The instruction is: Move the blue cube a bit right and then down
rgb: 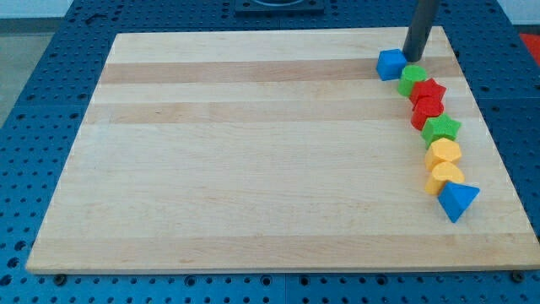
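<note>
The blue cube (390, 64) sits near the top right of the wooden board (253, 152). My tip (413, 57) rests on the board just to the cube's right, close to its upper right edge, and just above the green cylinder (413, 79). The dark rod rises from the tip out of the view's top. The green cylinder touches the cube's lower right side.
A curved chain of blocks runs down the right side: a red star (430, 90), a red block (426, 111), a green star (441, 129), a yellow hexagon (443, 154), a yellow block (444, 177) and a blue triangle (457, 200). The board's right edge lies close by.
</note>
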